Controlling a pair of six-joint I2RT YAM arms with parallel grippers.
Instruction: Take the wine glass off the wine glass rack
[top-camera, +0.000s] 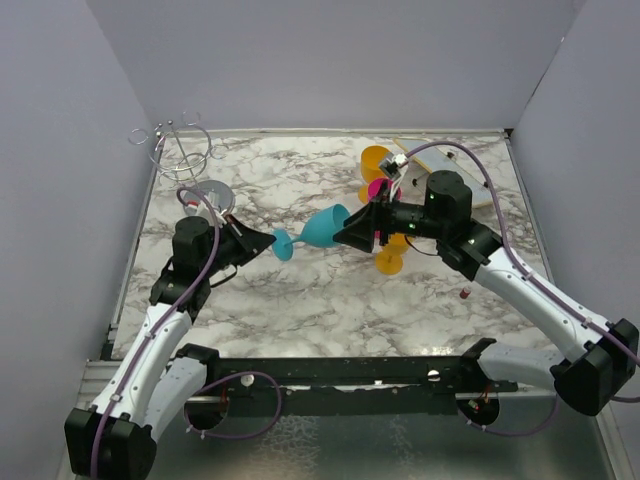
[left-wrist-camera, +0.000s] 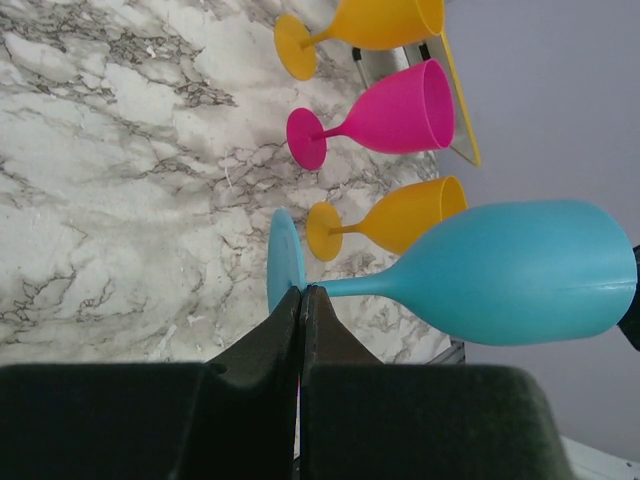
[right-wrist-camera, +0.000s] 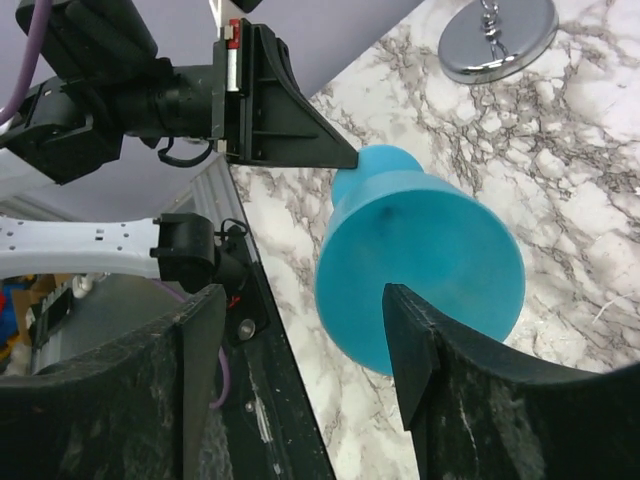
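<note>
Progress: the wine glass rack (top-camera: 180, 150) stands at the far left corner of the table with no glass on its hoops that I can see. Its shiny disc base (right-wrist-camera: 497, 40) is on the marble. The blue wine glass (top-camera: 325, 228) is well apart from the rack. It hangs on its side above mid-table, foot toward the left arm and bowl toward the right arm. I judge the lift-off done.

Left gripper (left-wrist-camera: 302, 295): pinched shut on the stem right at the foot, carrying the glass.

Right gripper (right-wrist-camera: 305, 300): jaws wide, straddling the bowl's mouth end. I see a gap on one side, so no grip there. I can't confirm contact on the other side.

Left to do, by my reading: a handover or a set-down. I can't tell which.

Surroundings: plain grey walls (top-camera: 330, 60) on three sides. The table (top-camera: 330, 310) has a white marble pattern with grey veins. At far right are two orange glasses (top-camera: 375, 160) (top-camera: 390, 262) and a pink glass (top-camera: 378, 188), near a yellow-edged panel (left-wrist-camera: 458, 90). A tiny red object (top-camera: 465, 293) lies by the right forearm.
</note>
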